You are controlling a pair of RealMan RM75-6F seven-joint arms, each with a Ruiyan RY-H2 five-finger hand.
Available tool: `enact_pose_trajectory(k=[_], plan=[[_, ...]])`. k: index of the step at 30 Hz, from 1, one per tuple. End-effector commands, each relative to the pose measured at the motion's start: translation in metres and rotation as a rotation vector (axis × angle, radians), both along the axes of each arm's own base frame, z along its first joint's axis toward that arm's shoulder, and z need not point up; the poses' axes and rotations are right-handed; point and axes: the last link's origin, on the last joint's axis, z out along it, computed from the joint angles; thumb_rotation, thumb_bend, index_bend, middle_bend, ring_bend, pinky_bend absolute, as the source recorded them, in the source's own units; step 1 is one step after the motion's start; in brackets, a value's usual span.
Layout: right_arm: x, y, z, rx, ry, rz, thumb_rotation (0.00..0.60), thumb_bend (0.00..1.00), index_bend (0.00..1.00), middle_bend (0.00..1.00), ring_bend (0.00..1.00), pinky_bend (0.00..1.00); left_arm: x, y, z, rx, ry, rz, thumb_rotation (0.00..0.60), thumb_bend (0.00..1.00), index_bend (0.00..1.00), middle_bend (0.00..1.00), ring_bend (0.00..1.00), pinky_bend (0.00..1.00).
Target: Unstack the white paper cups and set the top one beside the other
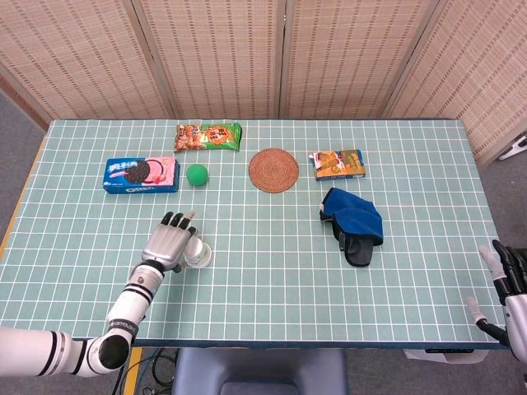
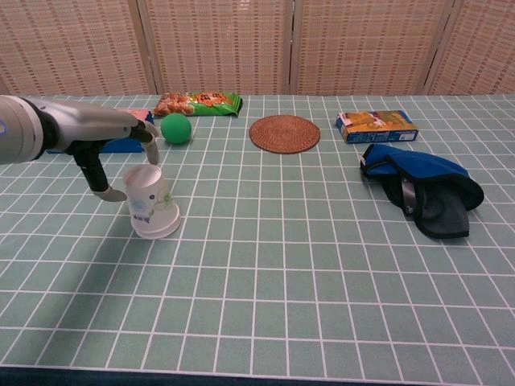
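Although the unstacking was the whole of the task, nothing of it appeared done: the white paper cups point(image 2: 150, 203) were seen standing mouth-down as a single stack, slightly tilted, on the green gridded tablecloth point(image 1: 272, 263) toward its front left. No second cup was seen standing apart, so lifting the top cup off and setting it down beside the other were judged still to come. At the stack's nine o'clock the left hand point(image 1: 169, 241) was held over and against it, fingers spread and hooked around the upper part; whether any finger touched the paper could not be told, and no firm grip was shown. At about twelve o'clock lay a green ball point(image 2: 175, 129) and an Oreo box point(image 1: 141, 174). Far off at four o'clock, past the table's edge, the right hand point(image 1: 504, 290) was held open and empty.
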Motion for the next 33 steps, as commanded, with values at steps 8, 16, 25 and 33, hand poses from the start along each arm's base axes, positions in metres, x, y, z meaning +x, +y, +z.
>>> enact_pose_trajectory(k=[8, 16, 25, 33], plan=[[0.0007, 0.0017, 0.0012, -0.003, -0.002, 0.006, 0.600, 0.34, 0.01, 0.00, 0.00, 0.00, 0.0068, 0.0001, -0.0004, -0.001, 0.004, -0.013, 0.600, 0.30, 0.32, 0.00, 0.00, 0.00], [0.0011, 0.0032, 0.0012, -0.004, -0.001, 0.012, 0.600, 0.34, 0.01, 0.00, 0.00, 0.00, 0.0059, -0.0011, -0.0002, 0.000, 0.007, -0.012, 0.600, 0.30, 0.33, 0.00, 0.00, 0.00], [0.0014, 0.0047, 0.0030, -0.014, -0.001, 0.012, 0.600, 0.34, 0.01, 0.00, 0.00, 0.00, 0.0048, 0.0019, -0.0010, 0.004, 0.005, -0.019, 0.600, 0.30, 0.34, 0.00, 0.00, 0.00], [0.0012, 0.0060, 0.0043, -0.023, -0.001, 0.014, 0.600, 0.34, 0.01, 0.00, 0.00, 0.00, 0.0052, 0.0052, -0.0059, -0.009, 0.014, -0.027, 0.600, 0.30, 0.37, 0.00, 0.00, 0.00]])
